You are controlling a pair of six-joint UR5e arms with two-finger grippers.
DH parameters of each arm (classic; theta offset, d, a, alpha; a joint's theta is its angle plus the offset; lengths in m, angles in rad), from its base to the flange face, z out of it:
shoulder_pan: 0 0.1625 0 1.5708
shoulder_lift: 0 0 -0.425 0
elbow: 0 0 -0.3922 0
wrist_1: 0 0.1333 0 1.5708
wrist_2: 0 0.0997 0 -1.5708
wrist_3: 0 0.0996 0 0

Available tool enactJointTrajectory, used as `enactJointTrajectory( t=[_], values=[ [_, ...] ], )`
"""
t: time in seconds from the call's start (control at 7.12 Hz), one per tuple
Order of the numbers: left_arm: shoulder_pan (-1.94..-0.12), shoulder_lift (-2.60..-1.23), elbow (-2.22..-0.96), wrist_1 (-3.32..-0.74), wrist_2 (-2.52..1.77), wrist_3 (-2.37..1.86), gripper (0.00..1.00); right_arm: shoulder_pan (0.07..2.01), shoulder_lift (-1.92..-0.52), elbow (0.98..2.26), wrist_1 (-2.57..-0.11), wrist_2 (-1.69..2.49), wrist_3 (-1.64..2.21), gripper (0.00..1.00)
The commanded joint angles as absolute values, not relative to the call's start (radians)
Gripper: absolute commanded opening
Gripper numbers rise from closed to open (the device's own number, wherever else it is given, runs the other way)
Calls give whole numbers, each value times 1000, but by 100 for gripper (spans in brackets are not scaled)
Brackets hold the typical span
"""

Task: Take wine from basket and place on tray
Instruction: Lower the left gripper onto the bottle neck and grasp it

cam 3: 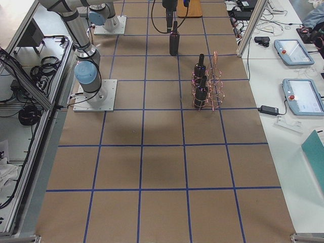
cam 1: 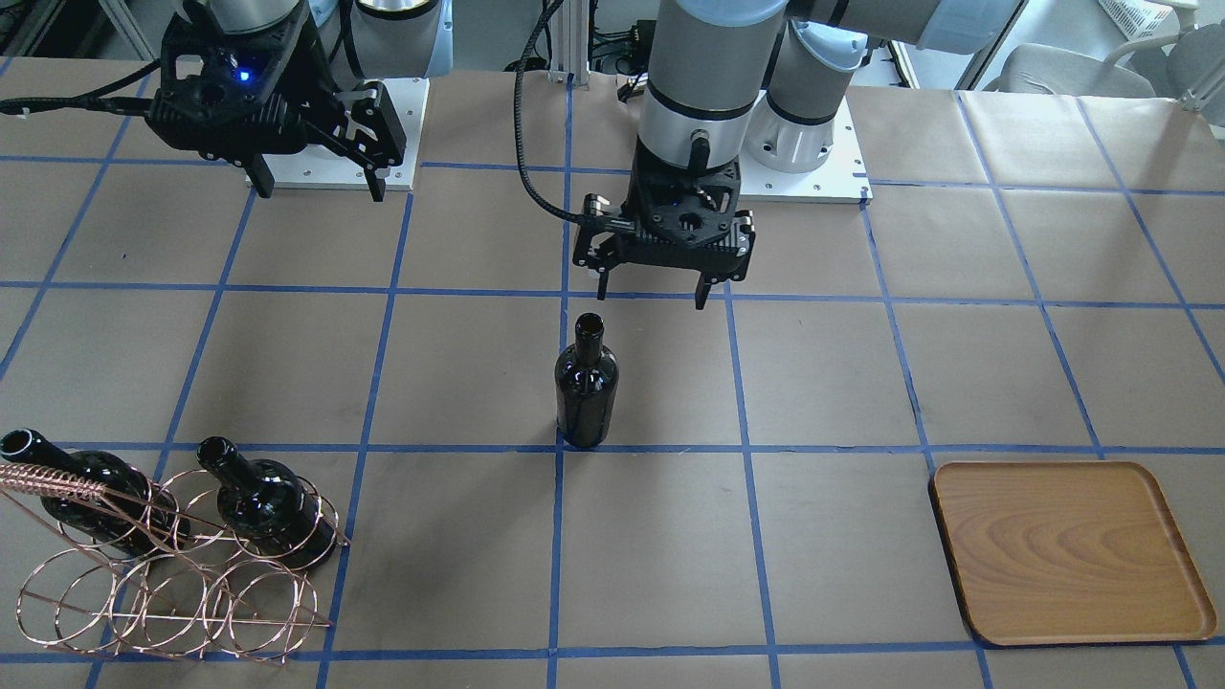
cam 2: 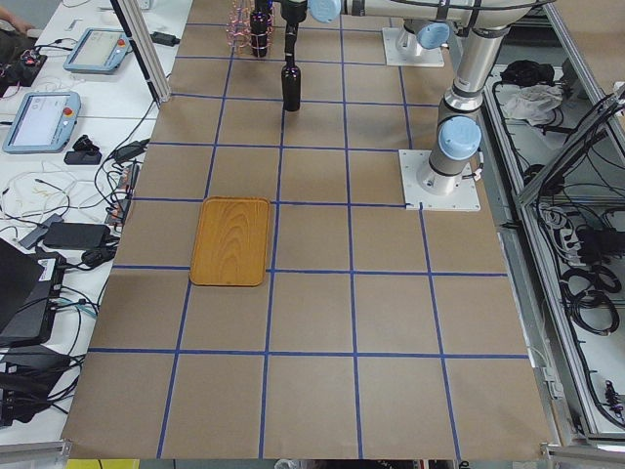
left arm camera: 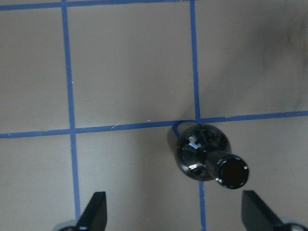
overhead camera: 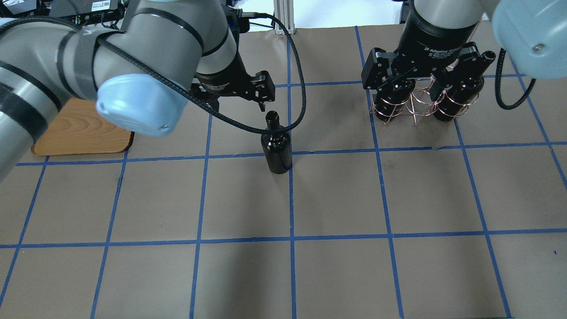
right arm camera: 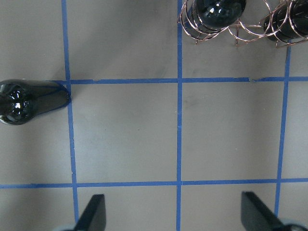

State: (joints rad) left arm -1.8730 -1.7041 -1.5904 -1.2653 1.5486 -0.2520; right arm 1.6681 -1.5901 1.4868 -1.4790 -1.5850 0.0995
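One wine bottle (cam 1: 586, 392) stands upright on the paper near the table's middle, on a blue tape crossing, and also shows in the overhead view (overhead camera: 277, 148). My left gripper (cam 1: 654, 295) is open and empty, above the bottle and a little to the robot's side of it. In the left wrist view the bottle (left arm camera: 199, 151) lies just ahead of the spread fingers (left arm camera: 96, 211). Two more bottles (cam 1: 263, 498) sit in the copper wire basket (cam 1: 172, 574). My right gripper (cam 1: 319, 189) is open and empty, high up near its base. The wooden tray (cam 1: 1067, 550) is empty.
The table is covered in brown paper with a blue tape grid. The basket (overhead camera: 414, 104) stands on my right side and the tray (overhead camera: 79, 133) on my left. Both arm bases stand on white plates (cam 1: 813, 182) at the robot's edge.
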Motion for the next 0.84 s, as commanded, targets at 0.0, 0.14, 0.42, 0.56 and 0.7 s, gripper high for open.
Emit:
enactJointTrajectory(
  t=[0.0, 0.14, 0.42, 0.56, 0.7],
  values=[
    [-1942, -1778, -1595, -1175, 1537, -314, 97, 1666, -1591, 1486, -1526, -1588, 98, 100],
    [-1956, -1804, -1595, -1163, 1539, -318, 95, 1666, -1591, 1486, -1540, -1586, 97, 100],
    [-1962, -1821, -1605, -1169, 1549, -311, 69, 1666, -1592, 1486, -1537, -1586, 98, 100],
    [-1962, -1819, -1605, -1169, 1551, -304, 66, 1666, -1592, 1486, -1537, -1586, 98, 100],
    [-1960, -1818, -1605, -1170, 1551, -302, 66, 1666, -1597, 1486, -1539, -1585, 98, 100]
  ],
)
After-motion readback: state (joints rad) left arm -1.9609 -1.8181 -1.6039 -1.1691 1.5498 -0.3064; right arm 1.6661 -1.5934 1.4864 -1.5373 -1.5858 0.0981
